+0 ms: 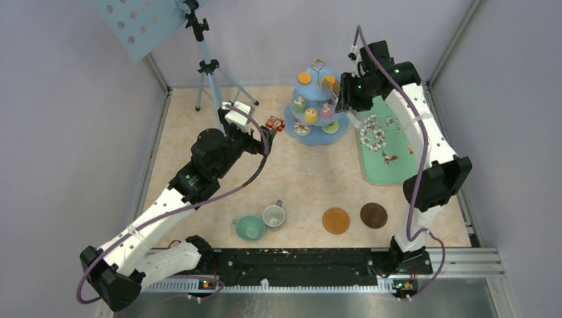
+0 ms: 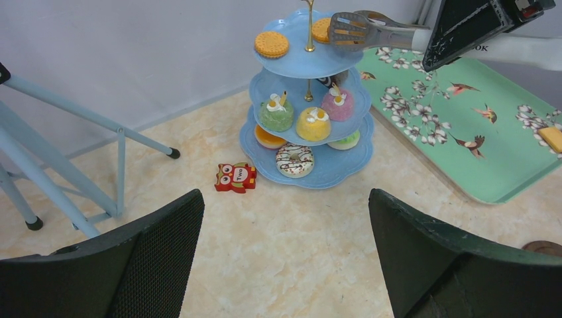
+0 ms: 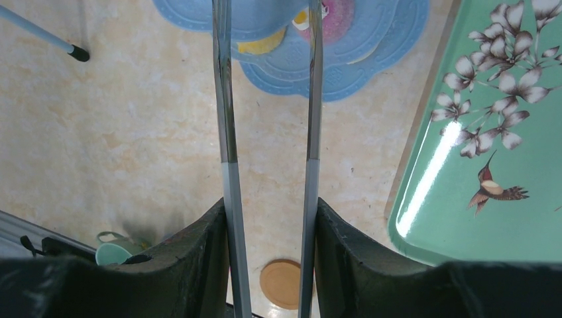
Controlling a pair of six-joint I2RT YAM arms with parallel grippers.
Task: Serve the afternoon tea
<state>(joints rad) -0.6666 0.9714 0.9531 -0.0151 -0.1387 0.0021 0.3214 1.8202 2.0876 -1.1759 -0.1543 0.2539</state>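
Observation:
The light-blue three-tier stand (image 1: 318, 106) (image 2: 331, 169) stands at the back centre. Its top tier holds an orange biscuit (image 2: 272, 44), the middle tier cupcakes (image 2: 313, 123), the bottom tier a donut and two cakes. My right gripper (image 1: 347, 99) (image 3: 270, 205) is shut on the metal tongs (image 2: 371, 26) (image 3: 225, 132). The tong tips are at a second biscuit (image 2: 321, 30) over the top tier. My left gripper (image 1: 255, 136) (image 2: 285, 199) is open and empty, left of the stand. The teal cup (image 1: 250, 227), grey-white cup (image 1: 273, 214) and two brown coasters (image 1: 336, 220) (image 1: 374, 215) sit near the front edge.
The green floral tray (image 1: 388, 142) (image 2: 477, 132) lies right of the stand, with one biscuit (image 2: 551, 138) on it. A red owl toy (image 1: 275, 123) (image 2: 236, 177) lies left of the stand. A tripod (image 1: 209, 73) stands at the back left. Walls close three sides.

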